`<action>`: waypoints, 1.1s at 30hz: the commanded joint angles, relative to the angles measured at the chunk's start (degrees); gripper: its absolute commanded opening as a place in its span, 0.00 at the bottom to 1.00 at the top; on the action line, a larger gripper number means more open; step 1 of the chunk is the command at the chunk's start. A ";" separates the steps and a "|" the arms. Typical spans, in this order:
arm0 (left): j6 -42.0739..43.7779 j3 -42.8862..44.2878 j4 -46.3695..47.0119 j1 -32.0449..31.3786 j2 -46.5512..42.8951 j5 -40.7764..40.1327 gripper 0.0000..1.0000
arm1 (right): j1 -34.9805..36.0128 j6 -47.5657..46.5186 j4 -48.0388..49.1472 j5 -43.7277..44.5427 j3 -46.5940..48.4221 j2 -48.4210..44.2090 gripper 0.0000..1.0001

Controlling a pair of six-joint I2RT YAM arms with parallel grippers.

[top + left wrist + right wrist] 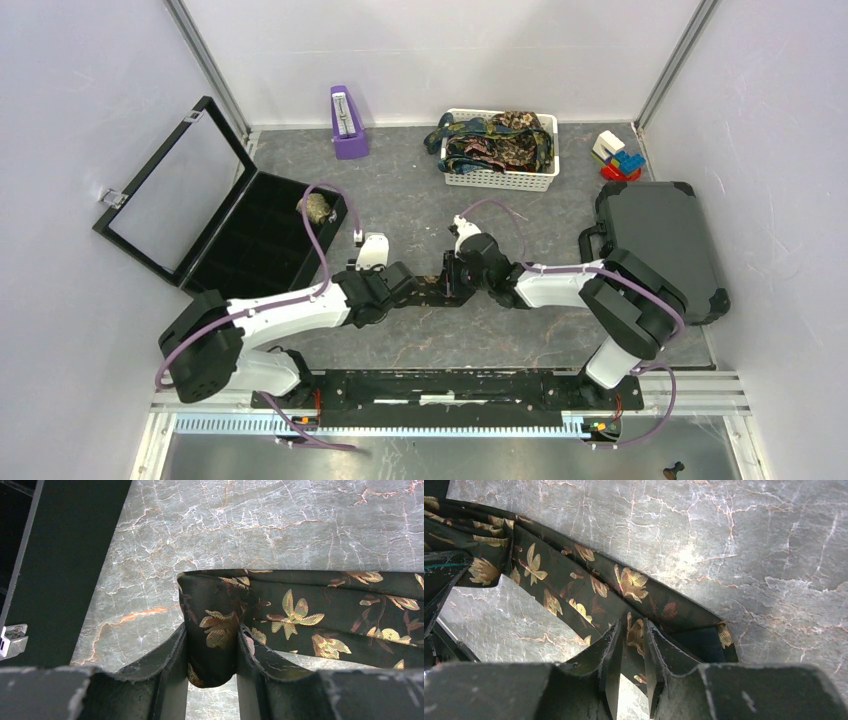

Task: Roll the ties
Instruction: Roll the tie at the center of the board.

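- I have the left gripper (212,636) clenched on a folded end of the dark floral tie (300,607), at table centre.
- My right gripper (633,632) pinches the same tie near its pointed tip.
- I judge that no roll is formed yet.
- One rolled tie (318,208) sits in the left case (250,255); more ties (495,145) fill the far basket (500,182).

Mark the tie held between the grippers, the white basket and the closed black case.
tie (300,611): left wrist view, on its flat floral-printed stretch.
white basket (500,181): top external view, on its near wall.
closed black case (660,235): top external view, on its lid.
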 commanded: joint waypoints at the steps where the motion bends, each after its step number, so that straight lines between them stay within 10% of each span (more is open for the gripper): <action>1: -5.15 2.85 -2.00 -1.35 2.21 -5.63 0.11 | -0.24 -0.75 0.30 1.01 -2.09 -2.16 0.28; 33: -11.37 13.57 -11.31 -5.79 21.06 -14.62 0.12 | -3.43 -2.25 -8.64 4.07 -5.87 -21.85 0.30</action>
